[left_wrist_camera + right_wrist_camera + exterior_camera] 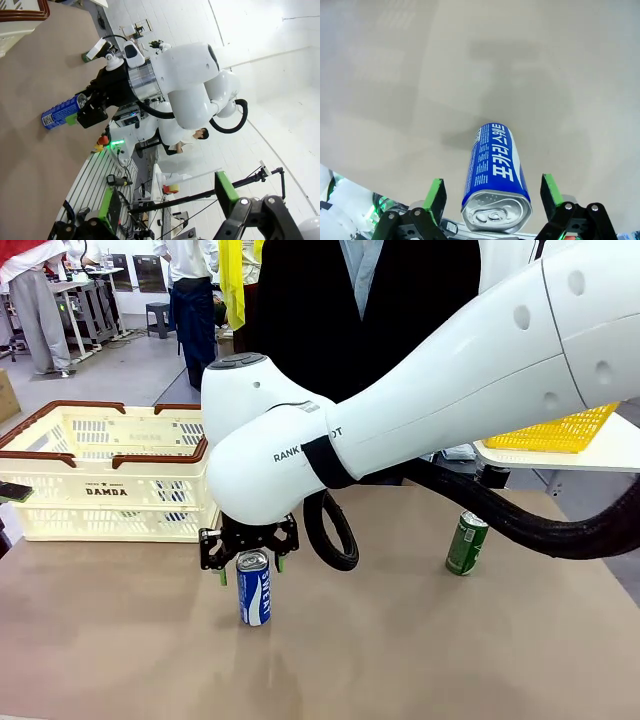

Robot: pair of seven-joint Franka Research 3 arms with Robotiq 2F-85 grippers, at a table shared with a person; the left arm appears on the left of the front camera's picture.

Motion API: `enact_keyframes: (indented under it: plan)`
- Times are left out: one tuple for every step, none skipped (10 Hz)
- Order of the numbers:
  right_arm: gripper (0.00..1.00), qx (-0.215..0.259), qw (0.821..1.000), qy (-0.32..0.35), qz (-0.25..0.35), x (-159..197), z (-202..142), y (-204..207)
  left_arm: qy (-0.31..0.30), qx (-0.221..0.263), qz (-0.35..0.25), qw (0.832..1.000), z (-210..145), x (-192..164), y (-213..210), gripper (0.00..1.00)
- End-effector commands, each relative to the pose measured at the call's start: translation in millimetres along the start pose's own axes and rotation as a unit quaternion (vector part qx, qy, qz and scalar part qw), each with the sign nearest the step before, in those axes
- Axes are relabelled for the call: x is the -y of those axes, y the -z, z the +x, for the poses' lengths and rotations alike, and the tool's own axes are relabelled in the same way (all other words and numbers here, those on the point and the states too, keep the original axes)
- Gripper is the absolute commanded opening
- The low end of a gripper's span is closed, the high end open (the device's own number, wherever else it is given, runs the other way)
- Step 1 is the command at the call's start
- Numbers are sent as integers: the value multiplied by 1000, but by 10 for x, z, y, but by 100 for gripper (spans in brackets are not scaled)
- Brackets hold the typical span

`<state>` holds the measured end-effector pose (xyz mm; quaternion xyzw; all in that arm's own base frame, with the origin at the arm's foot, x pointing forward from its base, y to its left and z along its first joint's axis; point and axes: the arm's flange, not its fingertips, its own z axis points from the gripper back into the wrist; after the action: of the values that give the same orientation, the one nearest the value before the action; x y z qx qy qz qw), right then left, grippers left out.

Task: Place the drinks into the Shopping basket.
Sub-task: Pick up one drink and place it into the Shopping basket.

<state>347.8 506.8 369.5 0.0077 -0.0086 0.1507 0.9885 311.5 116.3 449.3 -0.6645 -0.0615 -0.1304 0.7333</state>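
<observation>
A blue can with white lettering [254, 592] stands upright on the brown table. My right gripper [248, 560] hangs over its silver top, open, one green pad on each side. In the right wrist view the blue can [495, 167] sits between the pads [436, 196] with a gap on both sides. A dark green can [466, 543] stands upright at the right. The cream Shopping basket [60, 475] marked DAMDA stands at the back left. The light green can is out of view. My left gripper [167, 200] is open and holds nothing, far from the blue can [60, 112].
A yellow mesh basket [560, 430] sits on a white table at the back right. A person in dark clothes [330, 310] stands at the far side. The right arm's black cable [520, 515] loops low over the table near the dark green can.
</observation>
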Motion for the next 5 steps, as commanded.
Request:
enact_keyframes:
  plan:
    - [100,1,1000,-8,18,74,-105,-255,7,1,2,1000,-31,0,9,100]
    - [100,7,999,0,32,246,-198,-583,7,1,2,1000,-31,0,9,100]
    - [100,-8,998,16,57,649,-350,-1038,7,1,2,1000,-31,0,9,100]
    - [100,-17,996,45,79,1164,-485,-1396,7,1,2,1000,-31,0,9,100]
    - [100,-41,990,58,123,1802,-587,-1640,7,1,2,1000,-31,0,9,100]
